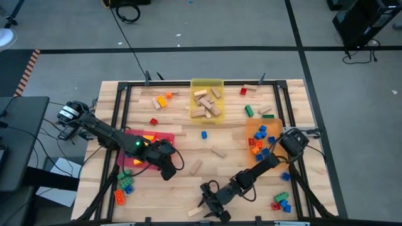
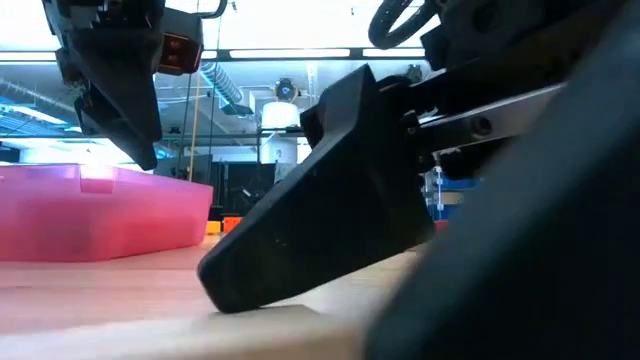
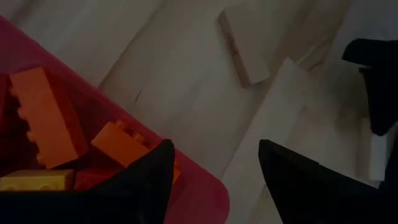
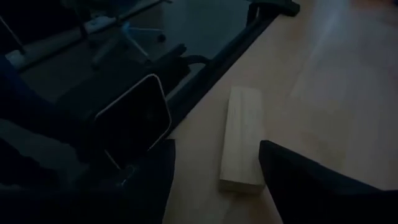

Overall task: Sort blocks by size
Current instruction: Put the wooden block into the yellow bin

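Right gripper (image 1: 210, 210) reaching down at the near edge of the table (image 1: 188, 147), fingers spread apart and straddling a plain wooden block (image 4: 241, 138) lying flat on the boards beside the black frame rail (image 4: 214, 62); nothing gripped, the block sitting between the two fingertips with a gap on one side only. Left gripper (image 1: 166, 169) hovering at the near corner of the red tray (image 1: 164, 136), fingers parted and carrying nothing, one fingertip (image 3: 146, 180) hanging over the tray's rim above orange bricks (image 3: 43, 118) and a yellow brick (image 3: 34, 182) lying inside. Another wooden block (image 3: 242, 46) lying on the bare boards just beyond that gripper. Yellow tray (image 1: 206, 85) sitting at the far middle, holding a heap of wooden blocks (image 1: 207, 103). Orange tray (image 1: 259, 129) sitting on the right, holding blue and red bricks (image 1: 260, 141). Loose bricks scattered elsewhere: green, blue and orange ones (image 1: 124, 183) near the front left corner, blue, red and green ones (image 1: 281, 201) near the front right, and a lone blue brick (image 1: 204, 134) in the middle.
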Robot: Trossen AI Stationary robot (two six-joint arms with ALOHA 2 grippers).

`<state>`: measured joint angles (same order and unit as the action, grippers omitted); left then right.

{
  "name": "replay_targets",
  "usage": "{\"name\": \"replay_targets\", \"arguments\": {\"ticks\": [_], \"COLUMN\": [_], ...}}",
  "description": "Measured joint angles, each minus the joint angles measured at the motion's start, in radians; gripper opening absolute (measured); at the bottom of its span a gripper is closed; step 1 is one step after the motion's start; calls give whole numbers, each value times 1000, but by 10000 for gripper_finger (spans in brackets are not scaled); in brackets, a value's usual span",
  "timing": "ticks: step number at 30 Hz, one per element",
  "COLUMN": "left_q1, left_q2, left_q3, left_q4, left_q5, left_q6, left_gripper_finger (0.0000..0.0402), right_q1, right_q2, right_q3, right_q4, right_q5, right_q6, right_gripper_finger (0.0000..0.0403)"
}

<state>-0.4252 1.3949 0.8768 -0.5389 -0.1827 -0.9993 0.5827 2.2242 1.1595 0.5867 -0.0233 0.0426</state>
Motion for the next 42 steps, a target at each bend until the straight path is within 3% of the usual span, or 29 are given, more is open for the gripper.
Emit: {"name": "replay_targets", "arguments": {"ticks": [8, 13, 26, 42], "left_q1": [0, 0, 0, 0], "left_q2": [0, 0, 0, 1], "left_q3": [0, 0, 0, 0], "left_q4": [4, 10, 28, 109], "left_q5": [0, 0, 0, -1], "left_q6": [0, 0, 0, 0], "left_gripper_finger": [241, 241, 241, 241], "right_q1": [-10, -11, -21, -21], "right_q2": [-17, -52, -50, 0], "right_q3": [0, 0, 0, 0], "right_q4": [-14, -15, -72, -36], "right_q5": [2, 59, 38, 57], "right_q6": [10, 9, 94, 66], "right_gripper_finger": [232, 247, 277, 219]}}
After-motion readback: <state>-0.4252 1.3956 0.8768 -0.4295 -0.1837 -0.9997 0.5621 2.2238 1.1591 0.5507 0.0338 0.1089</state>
